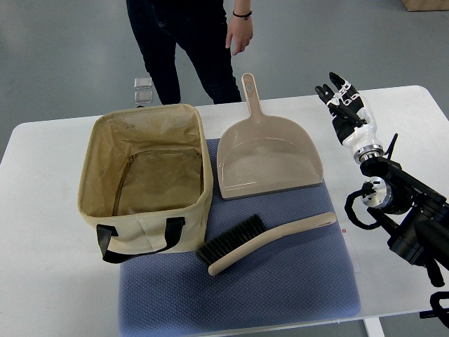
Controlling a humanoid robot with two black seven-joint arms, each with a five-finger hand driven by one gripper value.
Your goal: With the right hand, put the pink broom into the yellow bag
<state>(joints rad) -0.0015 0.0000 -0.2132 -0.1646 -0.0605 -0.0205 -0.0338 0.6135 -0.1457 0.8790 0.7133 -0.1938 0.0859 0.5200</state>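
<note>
While yellow bag (151,179) sits empty, pink broom (270,241) on mat (280,281), right hand (345,105) fingers relaxed, holding nothing.

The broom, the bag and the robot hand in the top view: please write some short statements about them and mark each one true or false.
1. The broom lies on the blue mat, outside the bag. True.
2. The right robot hand is holding the broom. False: it is raised above the table, apart from the broom, with nothing in it.
3. The dustpan lies between the bag and the right robot hand. True.
4. The bag already has the dustpan inside. False: the bag's inside shows nothing in it.
5. A person stands beyond the table's far edge. True.
</note>
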